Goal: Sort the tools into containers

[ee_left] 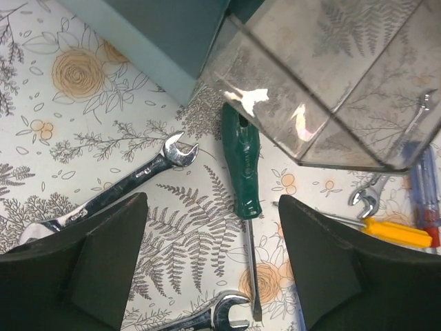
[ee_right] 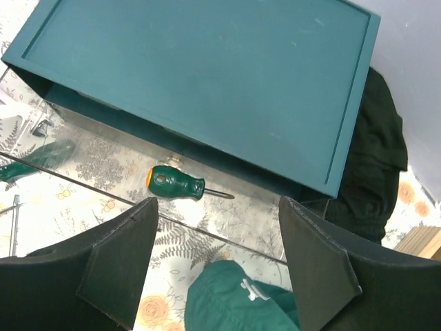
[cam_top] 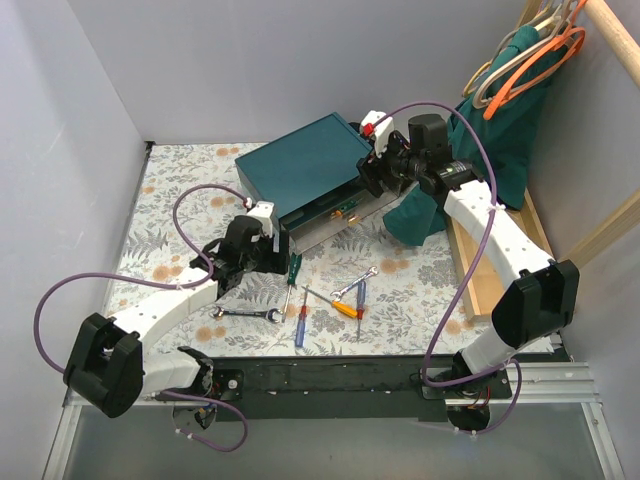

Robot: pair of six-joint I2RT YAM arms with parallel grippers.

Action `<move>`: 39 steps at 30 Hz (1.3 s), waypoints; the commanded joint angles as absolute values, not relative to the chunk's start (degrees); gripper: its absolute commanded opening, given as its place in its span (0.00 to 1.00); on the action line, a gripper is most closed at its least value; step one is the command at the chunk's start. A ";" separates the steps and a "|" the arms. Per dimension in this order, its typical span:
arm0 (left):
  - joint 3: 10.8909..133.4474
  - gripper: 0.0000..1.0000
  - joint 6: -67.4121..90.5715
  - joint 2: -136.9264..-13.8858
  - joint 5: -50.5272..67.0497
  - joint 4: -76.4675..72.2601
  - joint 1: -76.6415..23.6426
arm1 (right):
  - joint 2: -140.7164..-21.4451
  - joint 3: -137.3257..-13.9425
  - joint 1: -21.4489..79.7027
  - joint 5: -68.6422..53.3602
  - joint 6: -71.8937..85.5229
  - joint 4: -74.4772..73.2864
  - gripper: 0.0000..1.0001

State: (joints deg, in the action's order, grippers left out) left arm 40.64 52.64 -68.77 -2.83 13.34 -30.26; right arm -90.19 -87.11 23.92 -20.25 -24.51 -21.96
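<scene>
Both hands spread wide, nothing held; tools (cam_top: 345,308) mostly loose on the tabletop (cam_top: 170,190).
Left wrist view: left hand (ee_left: 213,203) hovers over green screwdriver (ee_left: 241,165), wrench (ee_left: 131,183) beside it, open drawer (ee_left: 331,83) corner just beyond. The right wrist view shows a short green-handled screwdriver (ee_right: 176,183) lying in that drawer, under the right hand (ee_right: 219,203). Green cloth (ee_right: 234,296) nearest, teal box (ee_right: 207,76) behind.

We see a white floral-patterned tablecloth (cam_top: 180,200), a crumpled dark green cloth (cam_top: 415,218) near a light wooden tray (cam_top: 536,215), and orange and beige hangers (cam_top: 548,52).
</scene>
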 commanded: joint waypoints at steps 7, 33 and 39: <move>36.13 0.75 57.65 -70.48 -11.77 8.97 -35.15 | -85.52 -84.03 24.08 -16.09 -19.78 -20.31 0.78; 39.02 0.29 65.92 -84.73 -12.04 9.83 -38.14 | -75.06 -72.95 24.08 -13.18 -17.40 -15.03 0.77; 37.00 0.20 62.14 -76.65 -9.94 14.95 -37.97 | -75.93 -73.38 24.08 -13.80 -17.14 -13.54 0.77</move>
State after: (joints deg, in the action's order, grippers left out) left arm 38.24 64.31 -81.76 -11.40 8.36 -38.37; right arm -76.58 -72.51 23.92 -13.78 -17.72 -17.39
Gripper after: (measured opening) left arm 0.253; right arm 0.773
